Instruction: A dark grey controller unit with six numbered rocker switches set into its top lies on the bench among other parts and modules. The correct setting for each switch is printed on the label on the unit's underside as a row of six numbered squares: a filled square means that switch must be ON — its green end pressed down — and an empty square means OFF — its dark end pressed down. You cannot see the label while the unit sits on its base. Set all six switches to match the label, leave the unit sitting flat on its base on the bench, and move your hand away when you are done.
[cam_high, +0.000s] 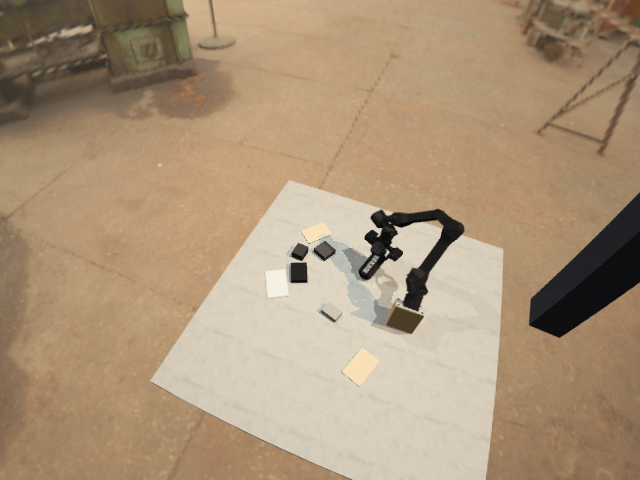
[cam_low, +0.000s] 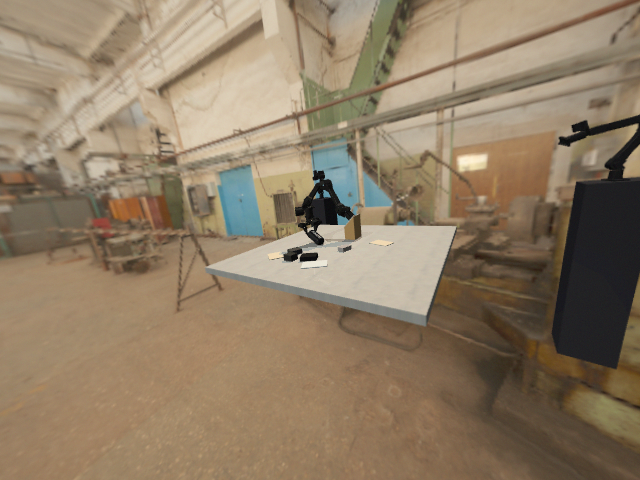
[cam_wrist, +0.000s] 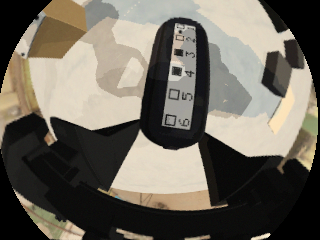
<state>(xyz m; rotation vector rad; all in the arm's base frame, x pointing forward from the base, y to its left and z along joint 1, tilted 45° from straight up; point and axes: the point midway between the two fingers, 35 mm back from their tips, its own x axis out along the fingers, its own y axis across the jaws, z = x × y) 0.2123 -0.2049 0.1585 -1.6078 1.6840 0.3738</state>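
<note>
The dark controller unit (cam_high: 370, 265) (cam_low: 314, 237) (cam_wrist: 151, 105) is held tilted above the bench. My gripper (cam_high: 381, 252) (cam_low: 310, 228) (cam_wrist: 170, 128) is shut on its end beside number 6, one finger on each side. The unit's underside faces the wrist camera, and its pale label (cam_wrist: 183, 82) shows there. Squares 3 and 4 are filled; squares 2, 5 and 6 are empty. Square 1, at the far end, is small and foreshortened; it looks empty, with a dark dot near it. The rocker switches face away and are hidden.
A brown upright panel (cam_high: 405, 318) (cam_low: 353, 227) (cam_wrist: 62, 27) stands by the arm's base. Three dark blocks, including a black one (cam_high: 298, 272), lie beyond the unit. A small grey block (cam_high: 331, 311) (cam_low: 344, 249), a white sheet (cam_high: 276, 283) (cam_low: 314, 264) and two cream sheets lie on the bench.
</note>
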